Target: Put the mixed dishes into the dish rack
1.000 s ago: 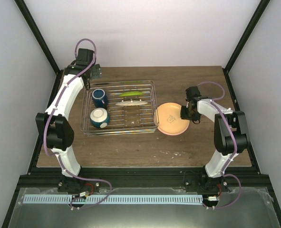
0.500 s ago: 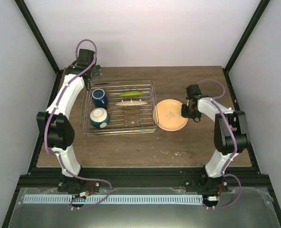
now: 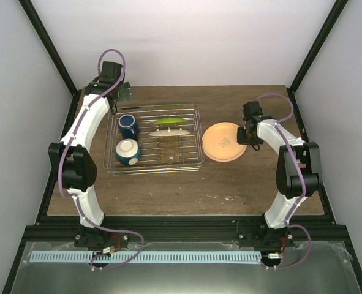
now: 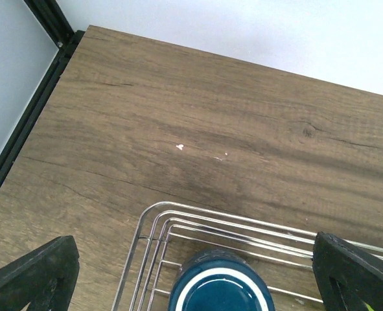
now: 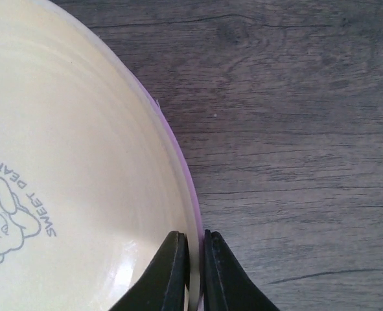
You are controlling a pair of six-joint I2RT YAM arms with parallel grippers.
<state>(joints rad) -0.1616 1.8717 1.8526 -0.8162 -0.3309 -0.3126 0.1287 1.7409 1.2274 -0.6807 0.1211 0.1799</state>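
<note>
The right gripper [image 5: 196, 256] is pinched on the rim of the salmon-pink plate [image 5: 68, 149], one finger on its inner face and the other outside the edge. The rest of the plate stretches away from the fingers toward the rack. Whether it is clear of the table [image 3: 168, 190] cannot be told. Just past the plate's far edge from this gripper lies the dish rack [image 3: 200, 125], near the plate but not holding it. Further on inside the rack, the cream plate [image 3: 171, 132] and the lime-green plate [image 3: 170, 121] stand on edge. Beyond them, at the end of the rack away from the gripper, sit the small bowl [image 3: 128, 151] and the dark blue mug [image 3: 128, 125]. Farthest off, the left gripper [image 3: 122, 94] hangs over the rack's back corner just behind the mug, fingers spread wide and holding nothing. By this reading four of the five dishes are loaded, and only the pink plate remains to go in.
</note>
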